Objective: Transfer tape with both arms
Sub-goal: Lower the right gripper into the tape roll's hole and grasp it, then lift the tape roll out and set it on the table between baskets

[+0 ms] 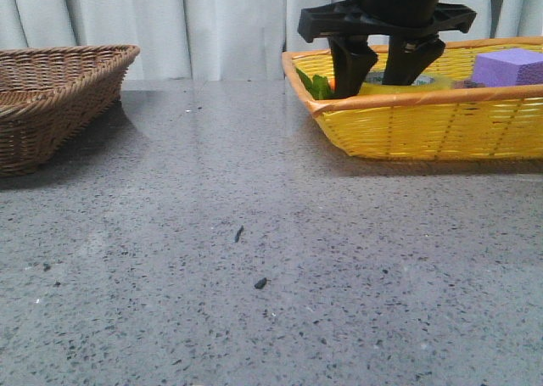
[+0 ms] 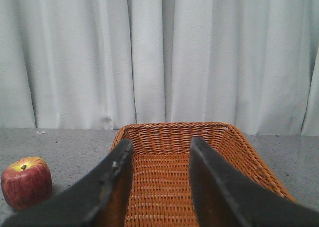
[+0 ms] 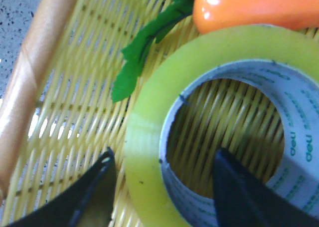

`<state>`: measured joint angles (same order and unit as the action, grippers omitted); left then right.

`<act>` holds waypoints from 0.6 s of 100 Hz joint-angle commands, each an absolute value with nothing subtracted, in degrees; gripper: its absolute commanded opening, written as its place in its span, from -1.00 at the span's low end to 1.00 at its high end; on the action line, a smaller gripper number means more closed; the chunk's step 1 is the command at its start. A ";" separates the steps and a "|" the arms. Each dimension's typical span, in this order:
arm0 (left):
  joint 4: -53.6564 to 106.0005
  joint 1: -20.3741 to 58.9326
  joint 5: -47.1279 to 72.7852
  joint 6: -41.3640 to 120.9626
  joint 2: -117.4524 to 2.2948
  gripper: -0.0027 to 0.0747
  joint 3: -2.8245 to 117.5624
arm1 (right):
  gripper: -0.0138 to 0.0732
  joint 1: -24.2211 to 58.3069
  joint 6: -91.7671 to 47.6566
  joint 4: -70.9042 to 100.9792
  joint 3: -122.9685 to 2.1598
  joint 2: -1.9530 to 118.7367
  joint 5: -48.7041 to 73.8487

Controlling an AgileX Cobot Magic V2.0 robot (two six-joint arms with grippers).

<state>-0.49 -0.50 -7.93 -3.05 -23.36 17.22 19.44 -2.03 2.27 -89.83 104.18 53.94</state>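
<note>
Inside yellow basket (image 3: 55, 112), tape (image 3: 149, 152) lay flat beside carrot (image 3: 259, 7); right gripper (image 3: 162, 187) spread astride its wall, one finger in core; light, rigid, slick; left gripper (image 2: 158, 187) parted, empty

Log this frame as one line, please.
phase: grasp approach | right gripper: open, straddling tape wall in yellow basket | left gripper: open, over brown basket

The right gripper (image 1: 386, 68) hangs spread inside the yellow basket (image 1: 424, 127) at two o'clock, a purple block (image 1: 507, 66) beside; a brown basket (image 1: 51, 106) sits at ten o'clock.
</note>
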 commanded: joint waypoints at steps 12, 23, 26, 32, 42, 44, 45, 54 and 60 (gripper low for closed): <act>0.00 -0.53 -12.26 -3.08 -23.98 -0.28 19.22 | -0.44 19.56 -2.57 1.48 -92.11 101.74 52.88; 0.00 -0.53 -12.26 -3.08 -23.98 -0.28 19.22 | -0.56 19.56 -2.57 0.92 -92.11 101.74 52.88; 0.00 -0.53 -12.26 -3.08 -23.98 -0.28 19.22 | -0.57 19.56 -2.57 0.92 -92.11 101.74 52.88; 0.00 -0.53 -12.26 -3.08 -23.98 -0.28 19.22 | -0.59 19.56 -2.57 0.71 -92.11 101.60 52.88; 0.00 -0.53 -12.26 -3.08 -23.98 -0.28 19.22 | -0.61 19.56 -2.57 0.58 -92.38 101.35 53.03; 0.00 -0.53 -12.26 -3.08 -23.98 -0.28 19.22 | -0.61 19.56 -2.57 0.58 -92.75 101.35 53.45; 0.00 -0.53 -12.26 -3.08 -23.98 -0.28 19.22 | -0.61 19.56 -2.57 0.58 -92.86 101.35 53.57; 0.00 -0.53 -12.26 -3.08 -23.98 -0.28 19.22 | -0.61 19.56 -2.57 0.46 -94.97 101.35 55.34; 0.00 -0.53 -12.26 -3.08 -23.98 -0.28 19.22 | -0.61 19.56 -2.57 0.46 -96.91 101.35 56.90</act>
<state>-0.45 -0.50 -7.93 -3.05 -23.36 17.22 19.44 -2.40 1.60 -92.32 104.31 57.17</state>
